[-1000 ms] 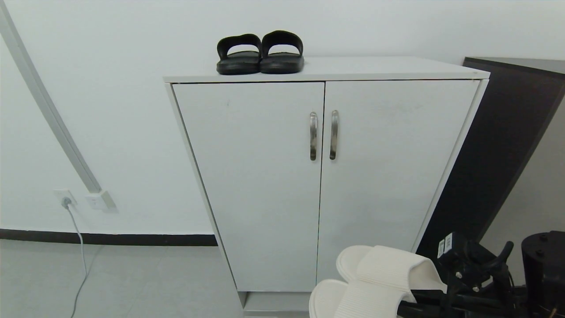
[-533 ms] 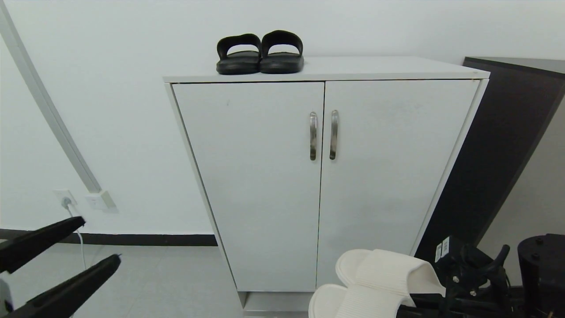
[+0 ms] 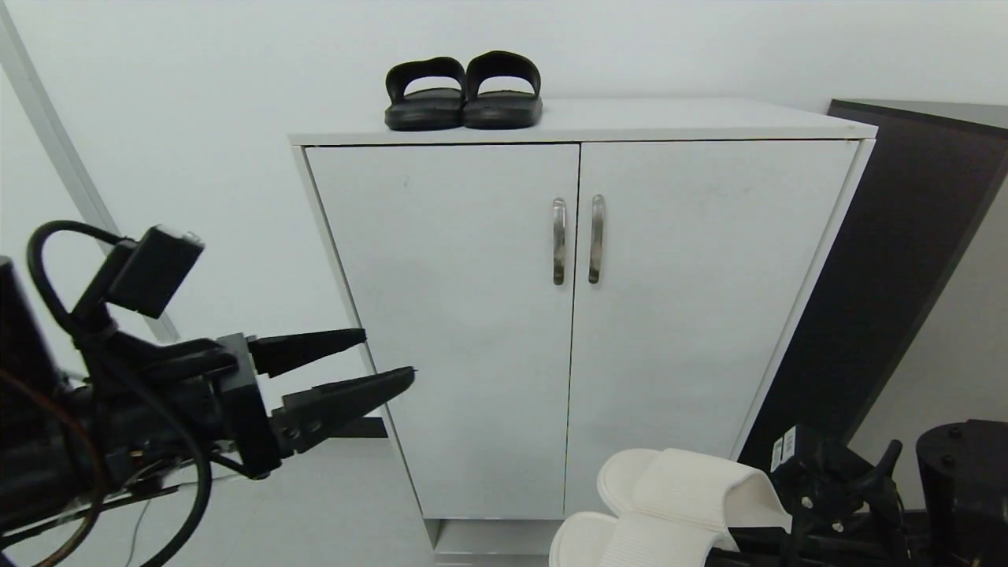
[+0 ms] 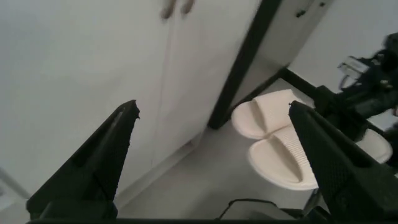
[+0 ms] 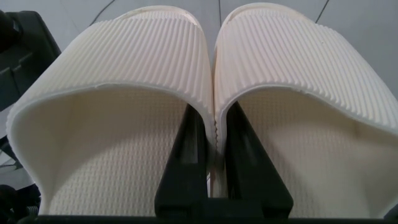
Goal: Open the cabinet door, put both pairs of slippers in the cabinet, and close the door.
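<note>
A white cabinet [image 3: 465, 331] stands against the wall with both doors shut. Its two metal handles [image 3: 558, 241] meet at the centre seam. A black pair of slippers [image 3: 463, 93] rests on the cabinet top, towards its left. My left gripper [image 3: 390, 354] hangs open, level with the left door's lower half, at that door's left edge; its fingers [image 4: 93, 168] frame the door. The white pair of slippers [image 3: 669, 500] is held low before the right door. My right gripper [image 5: 214, 118] is shut on the two white slippers' [image 5: 124, 106] adjoining inner walls.
A dark panel [image 3: 906, 260] leans or stands right of the cabinet. A grey conduit [image 3: 47, 134] runs slantwise down the white wall at left. Grey floor [image 3: 346, 512] lies open left of the cabinet base.
My left arm has come up from the lower left and swung right, towards the cabinet's left door. The white slippers have sunk slightly in the right gripper's hold.
</note>
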You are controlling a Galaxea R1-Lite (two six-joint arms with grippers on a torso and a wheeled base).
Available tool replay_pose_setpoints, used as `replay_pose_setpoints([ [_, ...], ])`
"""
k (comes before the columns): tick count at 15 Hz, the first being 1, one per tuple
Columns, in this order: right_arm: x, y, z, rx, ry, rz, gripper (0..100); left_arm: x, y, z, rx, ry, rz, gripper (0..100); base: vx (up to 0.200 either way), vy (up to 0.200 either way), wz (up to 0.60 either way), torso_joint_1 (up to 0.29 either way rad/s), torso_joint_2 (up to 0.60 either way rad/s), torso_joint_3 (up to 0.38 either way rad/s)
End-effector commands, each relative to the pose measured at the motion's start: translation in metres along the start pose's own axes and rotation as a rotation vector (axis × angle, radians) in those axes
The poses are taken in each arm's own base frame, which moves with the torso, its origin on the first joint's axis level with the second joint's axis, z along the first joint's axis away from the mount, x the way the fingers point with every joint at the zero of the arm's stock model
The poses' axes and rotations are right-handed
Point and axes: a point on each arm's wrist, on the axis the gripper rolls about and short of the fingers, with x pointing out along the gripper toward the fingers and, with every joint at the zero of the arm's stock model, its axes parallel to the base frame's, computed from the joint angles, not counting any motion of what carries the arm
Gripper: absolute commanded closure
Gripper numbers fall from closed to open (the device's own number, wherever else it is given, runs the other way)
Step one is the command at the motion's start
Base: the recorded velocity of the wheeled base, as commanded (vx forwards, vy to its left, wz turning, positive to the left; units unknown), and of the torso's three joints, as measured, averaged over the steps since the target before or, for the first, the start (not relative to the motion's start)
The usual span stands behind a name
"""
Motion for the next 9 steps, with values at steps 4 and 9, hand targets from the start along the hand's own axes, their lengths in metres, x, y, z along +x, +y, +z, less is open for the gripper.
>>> replay_pose_setpoints([
  [4, 0.001, 0.000, 0.000, 0.001, 0.004, -0.001, 100, 0.071, -0.009, 0.019, -0.018, -0.010, -0.172, 0, 0.000, 0.000, 0.00, 0.000, 0.00, 0.000],
  [9, 0.000, 0.000, -0.001, -0.001, 0.006, -0.001, 100, 0.127, -0.013, 0.045, -0.088, -0.053, -0.250, 0, 0.000, 0.000, 0.00, 0.000, 0.00, 0.000],
])
